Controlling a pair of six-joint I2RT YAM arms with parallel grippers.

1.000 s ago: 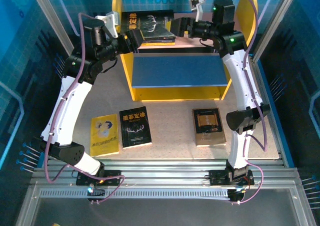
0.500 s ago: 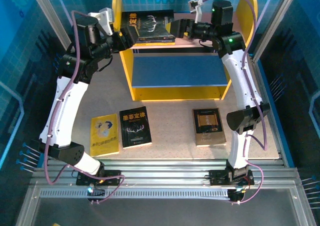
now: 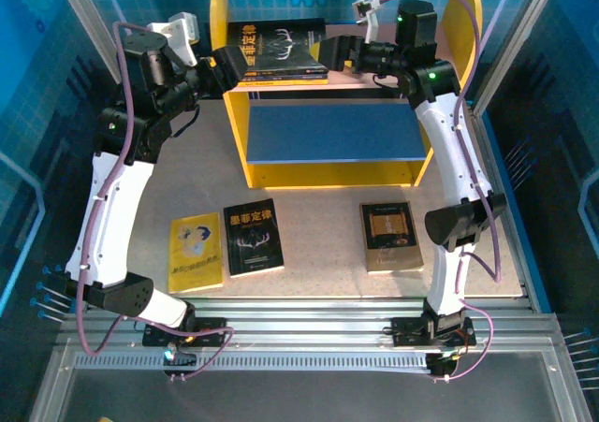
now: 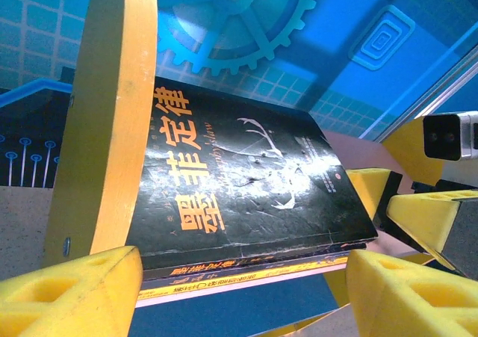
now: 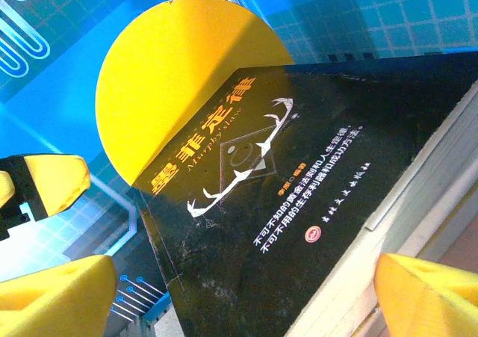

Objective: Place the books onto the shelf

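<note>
The shelf stands at the back, with yellow side panels, a blue lower board and a pink upper board. A stack of books lies flat on the pink board, a black antler cover on top. My left gripper hovers open just outside the shelf's left panel, facing the stack's spines. At the stack's right edge my right gripper is open, and the stack's corner lies between its yellow pads. On the table lie a yellow book, a black antler book and a brown-black book.
Aluminium posts and blue wall panels close in the cell on both sides. A metal rail runs along the near table edge. The right arm's elbow hangs beside the brown-black book.
My left gripper has drawn back leftward from the stack to outside the left panel, its arm swinging left and up. The right gripper has held still against the stack.
</note>
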